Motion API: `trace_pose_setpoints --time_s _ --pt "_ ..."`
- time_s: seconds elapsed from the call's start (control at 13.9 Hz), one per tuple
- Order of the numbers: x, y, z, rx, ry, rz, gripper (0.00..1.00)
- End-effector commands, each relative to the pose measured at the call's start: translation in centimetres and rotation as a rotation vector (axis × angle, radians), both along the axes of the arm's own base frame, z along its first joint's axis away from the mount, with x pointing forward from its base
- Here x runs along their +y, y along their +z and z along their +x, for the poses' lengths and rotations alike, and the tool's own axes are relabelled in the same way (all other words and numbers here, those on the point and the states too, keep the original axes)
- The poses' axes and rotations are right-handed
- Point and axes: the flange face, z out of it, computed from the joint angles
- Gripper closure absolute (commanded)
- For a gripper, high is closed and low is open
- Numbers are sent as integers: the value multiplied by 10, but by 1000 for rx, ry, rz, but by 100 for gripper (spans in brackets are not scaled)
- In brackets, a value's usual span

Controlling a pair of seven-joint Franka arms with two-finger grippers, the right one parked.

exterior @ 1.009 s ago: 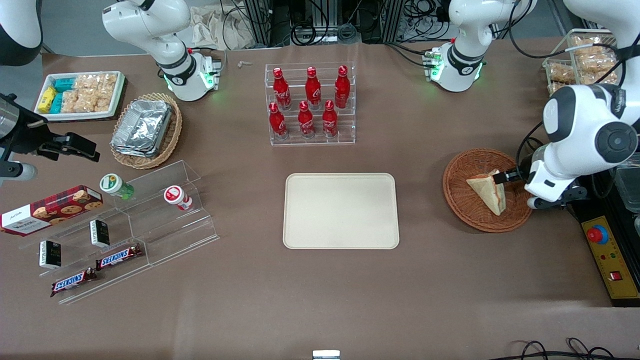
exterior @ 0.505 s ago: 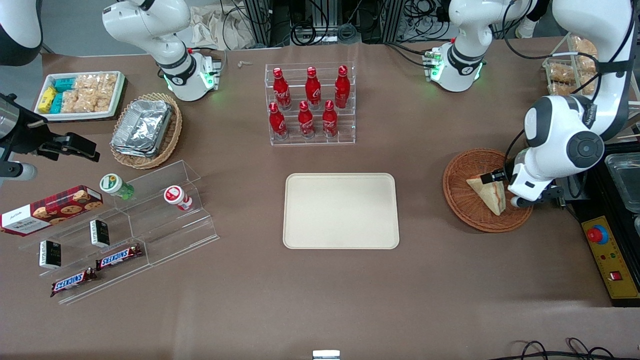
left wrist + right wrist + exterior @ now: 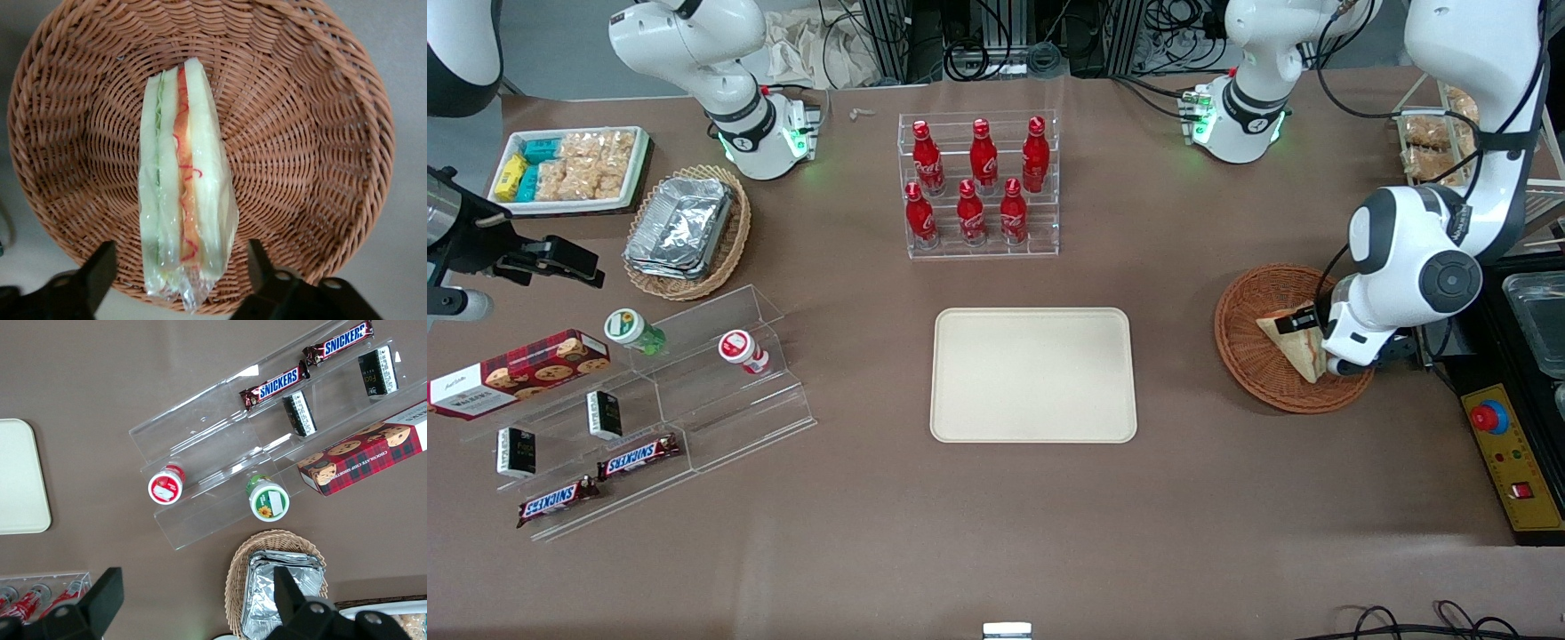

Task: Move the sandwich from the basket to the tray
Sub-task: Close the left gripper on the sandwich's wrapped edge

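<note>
Toward the parked arm's end of the brown table [image 3: 996,533], we see a white tray of packaged snacks [image 3: 569,169], a light tan wicker basket holding crinkled silver foil containers [image 3: 687,231], and a clear acrylic stepped stand [image 3: 667,400] carrying two small capped bottles, Snickers bars and a red tartan biscuit box [image 3: 516,372]. At the table's middle stands a clear acrylic rack of red cola bottles [image 3: 978,185]; nearer the front camera lies the flat cream-beige rectangular tray [image 3: 1034,374], with nothing on it.

Toward the working arm's end we find the round reddish-brown woven wicker basket [image 3: 1249,356] [image 3: 320,133], well apart from the tray. Inside it rests the triangular sandwich wedge of pale white bread [image 3: 1294,345] [image 3: 183,200], wrapped in clear film, its green and red-orange filling showing along the cut edge in the left wrist view. The left arm's black two-finger gripper [image 3: 1303,322] [image 3: 180,277] hangs low over the basket, its fingers [image 3: 100,270] spread wide to either side of the sandwich's broad end without touching it. We see the sandwich lying free on the wicker, not yet gripped.
</note>
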Motion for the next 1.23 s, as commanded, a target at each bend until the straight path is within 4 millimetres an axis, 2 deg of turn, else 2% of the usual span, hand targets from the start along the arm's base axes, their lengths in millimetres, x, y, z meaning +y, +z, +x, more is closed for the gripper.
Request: trace_pose_setpoints --time_s 0.0,0.36,0.43,0.58,0.72,0.94,1.15 --pt "2 -7 0 -15 63 24 39" --pt "2 -7 2 -17 110 36 90" --pt "2 -6 2 -19 117 37 97" --pt "2 9 8 -39 149 47 100" --pt "1 40 23 -45 181 58 100" --pt "-9 106 56 -4 153 59 100" --pt "-38 167 80 -41 109 54 100"
